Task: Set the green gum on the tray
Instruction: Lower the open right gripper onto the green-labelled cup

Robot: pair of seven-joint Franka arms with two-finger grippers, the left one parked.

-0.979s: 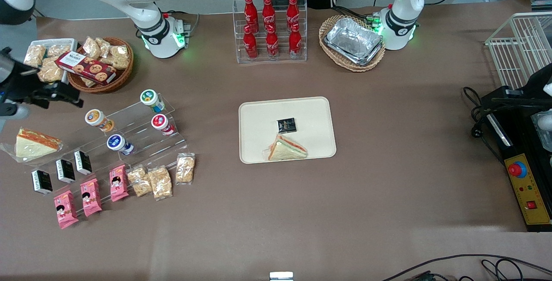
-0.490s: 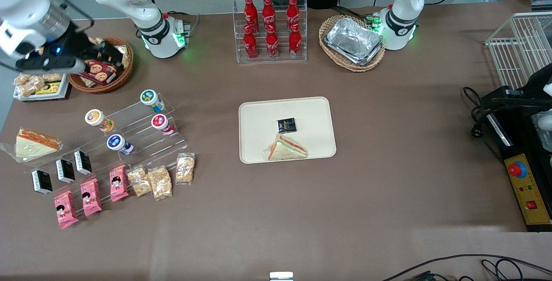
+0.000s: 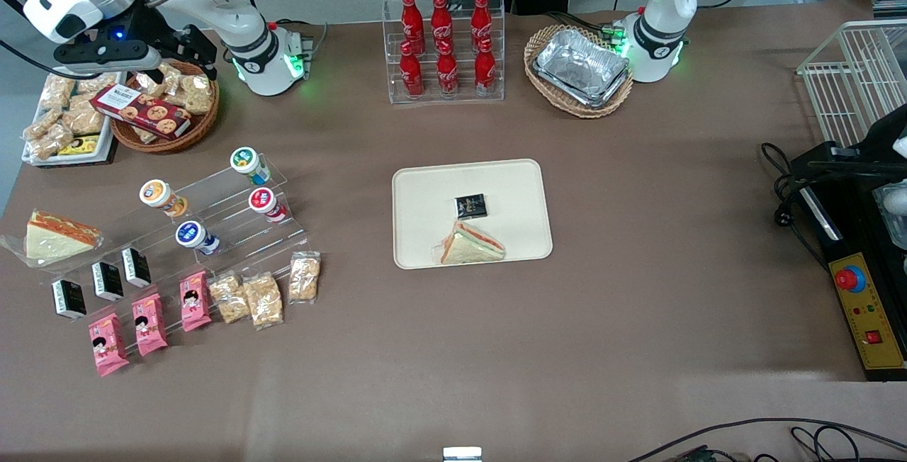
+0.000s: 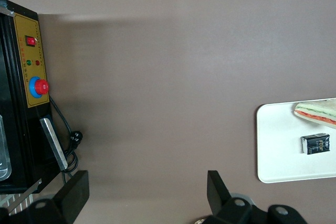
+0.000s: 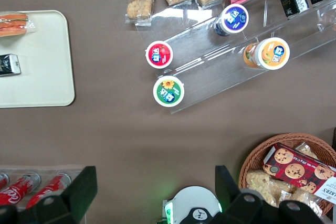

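The gripper (image 3: 186,42) is hovering open-fingered and empty above bare table beside the snack basket (image 3: 166,137). The green gum (image 3: 248,164) is sitting untouched on the clear rack (image 3: 220,214), nearer the front camera than the gripper. The tray (image 3: 425,193) is lying mid-table, well apart from both.

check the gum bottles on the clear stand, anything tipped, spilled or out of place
Nothing stands out. The green gum sits on the acrylic stand with the red, blue and orange bottles, none spilled. The tray holds a sandwich and a dark packet. The gripper, open, hovers above bare table beside the cookie basket.
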